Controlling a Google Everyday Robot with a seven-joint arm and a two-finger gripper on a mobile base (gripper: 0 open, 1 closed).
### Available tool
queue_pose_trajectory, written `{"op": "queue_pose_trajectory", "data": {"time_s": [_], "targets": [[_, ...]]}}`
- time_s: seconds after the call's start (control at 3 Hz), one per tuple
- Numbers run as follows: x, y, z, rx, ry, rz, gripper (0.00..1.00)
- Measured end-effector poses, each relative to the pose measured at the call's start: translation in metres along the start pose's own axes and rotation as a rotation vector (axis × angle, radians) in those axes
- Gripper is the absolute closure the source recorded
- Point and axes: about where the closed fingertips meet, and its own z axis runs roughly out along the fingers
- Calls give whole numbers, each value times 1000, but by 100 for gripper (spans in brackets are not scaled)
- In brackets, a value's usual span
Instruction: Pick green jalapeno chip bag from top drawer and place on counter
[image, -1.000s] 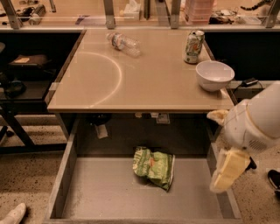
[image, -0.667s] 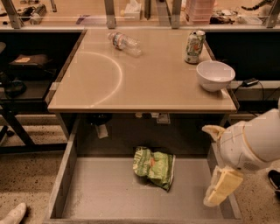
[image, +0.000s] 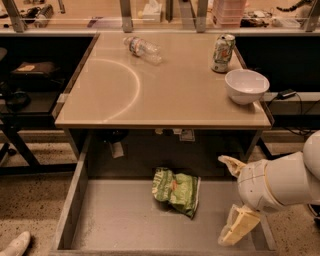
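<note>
The green jalapeno chip bag lies crumpled on the flat grey bottom of the open top drawer, near its middle. The beige counter with a white arc mark is above and behind the drawer. My gripper is at the drawer's right side, to the right of the bag and apart from it. Its two pale fingers are spread wide, one above the other, with nothing between them.
On the counter lie a plastic water bottle at the back, a green-and-white drink can at the back right, and a white bowl near the right edge. A shoe shows at the bottom left on the floor.
My gripper and arm have moved down and left, from beside the counter's right edge to the right side of the drawer. The bag has not moved.
</note>
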Motion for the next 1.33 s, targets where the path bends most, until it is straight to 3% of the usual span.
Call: {"op": "queue_pose_trajectory", "data": {"time_s": [0.67, 1.33], "targets": [[-1, -3, 12, 3, -6, -6, 0], [-12, -38, 87, 54, -153, 87, 0]]}}
